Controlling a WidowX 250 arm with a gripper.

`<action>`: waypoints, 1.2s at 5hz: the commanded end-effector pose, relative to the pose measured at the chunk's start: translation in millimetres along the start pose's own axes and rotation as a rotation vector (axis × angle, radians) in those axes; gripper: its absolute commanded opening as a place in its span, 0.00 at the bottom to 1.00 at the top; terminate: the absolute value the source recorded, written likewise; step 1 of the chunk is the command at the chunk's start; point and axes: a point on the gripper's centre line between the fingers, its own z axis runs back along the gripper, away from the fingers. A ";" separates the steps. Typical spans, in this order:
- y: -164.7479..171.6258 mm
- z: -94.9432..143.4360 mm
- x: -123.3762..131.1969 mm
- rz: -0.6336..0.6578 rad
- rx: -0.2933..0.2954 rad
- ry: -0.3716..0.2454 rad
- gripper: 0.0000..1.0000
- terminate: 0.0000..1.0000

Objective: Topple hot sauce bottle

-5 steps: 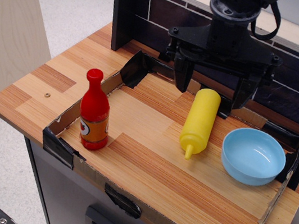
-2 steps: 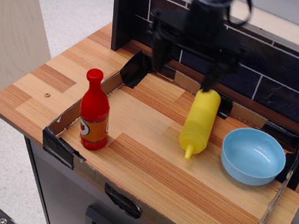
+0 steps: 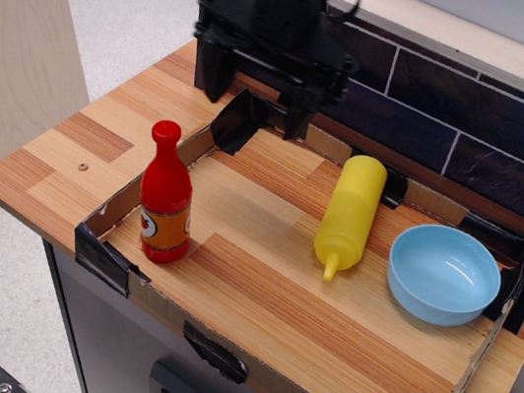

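The hot sauce bottle (image 3: 166,194) is glossy red with a round red cap and an orange label. It stands upright near the front left corner of the wooden tabletop (image 3: 258,286). My gripper (image 3: 255,104) hangs open and empty above the back left of the table, behind and to the right of the bottle, well clear of it. Its two dark fingers (image 3: 213,79) point down and are spread wide.
A yellow squeeze bottle (image 3: 349,213) lies on its side mid-table, nozzle toward the front. A light blue bowl (image 3: 443,273) sits at the right. A low cardboard rim with black tape (image 3: 132,198) borders the work area. A dark tiled wall (image 3: 473,120) stands behind.
My gripper has moved left along the back, from above the yellow bottle to above the back left corner. It has stayed open. The objects have not moved.
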 end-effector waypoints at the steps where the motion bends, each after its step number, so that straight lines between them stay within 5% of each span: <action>1: 34.7 19.3 -6.1 -0.059 0.004 -0.050 1.00 0.00; 3: 45.6 17.5 -26.5 -0.148 -0.018 -0.018 1.00 0.00; 4: 39.7 14.3 -41.2 -0.184 -0.022 0.052 1.00 0.00; 6: 34.5 8.2 -56.4 -0.203 0.011 0.083 1.00 0.00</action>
